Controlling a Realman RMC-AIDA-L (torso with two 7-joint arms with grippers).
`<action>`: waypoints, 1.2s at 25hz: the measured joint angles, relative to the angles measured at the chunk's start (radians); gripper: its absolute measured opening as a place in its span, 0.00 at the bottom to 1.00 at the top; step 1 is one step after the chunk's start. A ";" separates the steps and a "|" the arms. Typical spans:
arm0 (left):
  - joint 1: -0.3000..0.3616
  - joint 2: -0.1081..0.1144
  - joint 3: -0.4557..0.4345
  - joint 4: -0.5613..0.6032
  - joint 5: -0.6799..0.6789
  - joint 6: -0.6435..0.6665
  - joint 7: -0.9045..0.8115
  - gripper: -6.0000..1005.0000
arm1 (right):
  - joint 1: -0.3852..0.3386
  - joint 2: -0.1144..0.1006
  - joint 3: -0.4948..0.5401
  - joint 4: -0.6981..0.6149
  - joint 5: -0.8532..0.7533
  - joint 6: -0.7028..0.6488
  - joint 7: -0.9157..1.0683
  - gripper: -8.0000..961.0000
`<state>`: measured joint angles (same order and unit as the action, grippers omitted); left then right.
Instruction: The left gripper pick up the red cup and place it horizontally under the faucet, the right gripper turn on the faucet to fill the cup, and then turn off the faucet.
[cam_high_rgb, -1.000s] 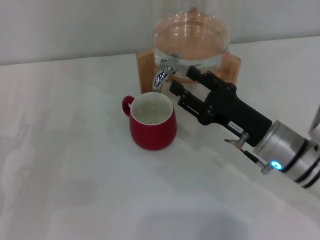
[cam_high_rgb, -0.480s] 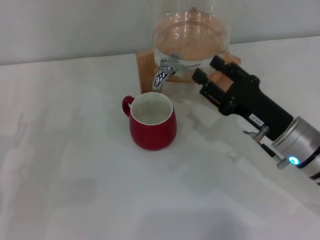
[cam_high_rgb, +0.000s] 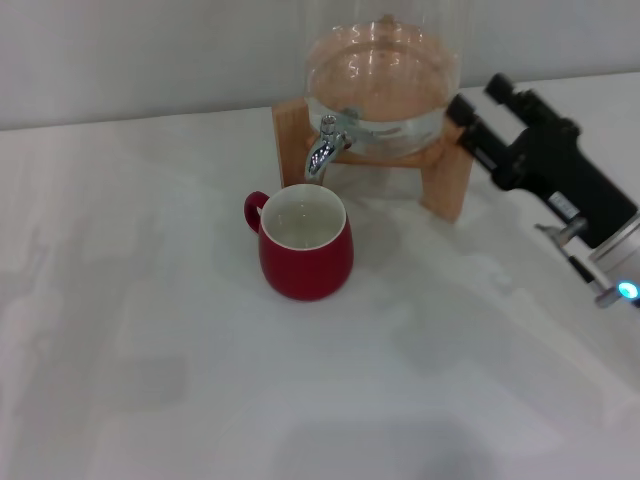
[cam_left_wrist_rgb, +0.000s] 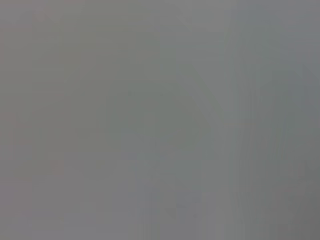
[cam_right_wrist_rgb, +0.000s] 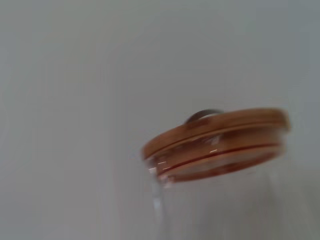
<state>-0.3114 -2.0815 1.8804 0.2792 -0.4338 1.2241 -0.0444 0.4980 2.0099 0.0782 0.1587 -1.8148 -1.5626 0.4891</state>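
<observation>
The red cup (cam_high_rgb: 305, 243) is seen standing upright on the white table (cam_high_rgb: 150, 330), its white inside facing up and its loop handle turned toward the robot's left. It is set just in front of and below the faucet (cam_high_rgb: 324, 146), whose chrome spout curves down toward the cup's rim without touching it. The faucet is fitted to a clear glass jar (cam_high_rgb: 383, 75), which is carried on a wooden stand (cam_high_rgb: 444, 180). The right gripper (cam_high_rgb: 482, 108) is held in the air at the right of the stand, well apart from the faucet and the cup; its two black fingers are parted with a clear gap between them, and nothing is held. A small white label is carried on the gripper's black body, but its writing cannot be read. A blue light is lit on the silver arm behind it. In the right wrist view, only the jar's wooden lid (cam_right_wrist_rgb: 216, 134) and the glass beneath it are shown against a pale wall. The left gripper is not seen in any view; the left wrist view is filled with plain grey.
</observation>
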 joint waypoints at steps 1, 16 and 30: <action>0.000 0.000 0.000 0.000 -0.004 0.000 0.000 0.88 | -0.005 0.000 0.016 -0.008 0.000 0.000 0.001 0.69; -0.013 0.005 -0.021 -0.015 -0.119 0.000 0.001 0.88 | -0.003 -0.002 0.153 -0.162 0.117 0.069 -0.008 0.69; -0.011 -0.001 -0.066 -0.037 -0.182 -0.004 -0.034 0.88 | 0.015 0.004 0.155 -0.174 0.235 0.137 -0.201 0.69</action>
<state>-0.3229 -2.0825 1.8147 0.2419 -0.6153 1.2205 -0.0783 0.5134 2.0137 0.2332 -0.0150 -1.5796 -1.4252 0.2883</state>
